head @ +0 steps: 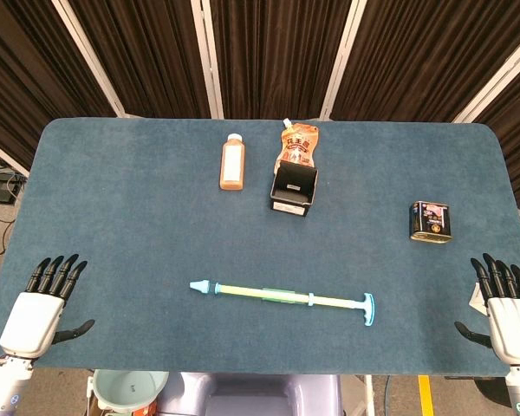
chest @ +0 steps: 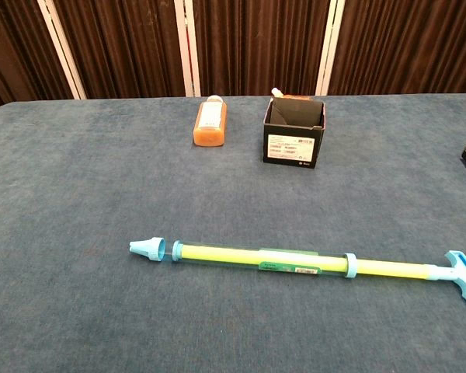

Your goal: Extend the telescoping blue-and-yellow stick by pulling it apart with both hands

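1. Head view: the left hand (head: 36, 314) is above the near left corner of the table (head: 113, 199), fingers spread apart, holding nothing. The right hand (head: 507, 314) is above the near right corner, also with fingers apart and empty.
2. Head view: the stick (head: 282, 296) lies flat between the two hands, well apart from both, its T-handle toward the right hand. Beyond it are an orange bottle (head: 232, 162), a black box (head: 294, 191) with an orange pouch (head: 298, 146) behind it, and a dark can (head: 430, 221), which is beyond the right hand.
3. Chest view: no hand shows. The stick (chest: 295, 262) lies on the table (chest: 78, 194); bottle (chest: 210, 122) and box (chest: 294, 133) are behind.
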`<action>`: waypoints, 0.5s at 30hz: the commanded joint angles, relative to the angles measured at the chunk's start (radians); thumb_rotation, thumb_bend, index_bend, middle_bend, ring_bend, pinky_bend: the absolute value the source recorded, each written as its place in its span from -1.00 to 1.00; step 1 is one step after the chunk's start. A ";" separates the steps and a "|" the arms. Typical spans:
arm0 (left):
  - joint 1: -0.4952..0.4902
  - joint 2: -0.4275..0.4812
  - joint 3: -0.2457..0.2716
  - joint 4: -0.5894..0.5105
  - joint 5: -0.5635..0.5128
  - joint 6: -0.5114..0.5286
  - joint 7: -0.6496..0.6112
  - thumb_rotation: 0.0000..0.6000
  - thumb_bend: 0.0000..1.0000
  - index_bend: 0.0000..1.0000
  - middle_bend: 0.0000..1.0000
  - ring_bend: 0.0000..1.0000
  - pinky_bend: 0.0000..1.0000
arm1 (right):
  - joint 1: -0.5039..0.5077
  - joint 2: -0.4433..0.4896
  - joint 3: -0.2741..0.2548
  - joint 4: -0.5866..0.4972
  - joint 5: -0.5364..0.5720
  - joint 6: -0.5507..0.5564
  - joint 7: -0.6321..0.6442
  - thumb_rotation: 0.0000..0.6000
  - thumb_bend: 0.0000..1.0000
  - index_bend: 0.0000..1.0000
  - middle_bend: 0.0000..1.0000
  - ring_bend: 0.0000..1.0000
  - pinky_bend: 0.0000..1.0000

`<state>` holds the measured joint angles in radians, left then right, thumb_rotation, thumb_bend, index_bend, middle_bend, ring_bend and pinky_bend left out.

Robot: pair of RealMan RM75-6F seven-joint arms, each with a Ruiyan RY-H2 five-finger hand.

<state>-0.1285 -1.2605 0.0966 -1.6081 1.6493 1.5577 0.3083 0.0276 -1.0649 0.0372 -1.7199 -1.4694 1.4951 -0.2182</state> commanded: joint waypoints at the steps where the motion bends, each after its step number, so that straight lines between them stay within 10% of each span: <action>1: -0.005 -0.014 -0.005 0.016 0.004 -0.014 -0.011 1.00 -0.77 -0.85 -0.98 -0.97 -0.86 | 0.001 -0.005 0.001 0.006 -0.001 0.001 -0.012 1.00 -1.00 -1.00 -1.00 -1.00 -1.00; 15: -0.147 -0.286 -0.107 0.190 0.044 -0.149 -0.053 1.00 -0.59 -0.32 -1.00 -0.97 -0.86 | 0.016 -0.001 0.013 0.016 0.012 -0.025 0.028 1.00 -1.00 -1.00 -1.00 -1.00 -1.00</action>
<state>-0.2113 -1.4475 0.0350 -1.4997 1.6884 1.4754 0.2575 0.0376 -1.0699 0.0462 -1.7038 -1.4586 1.4770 -0.2014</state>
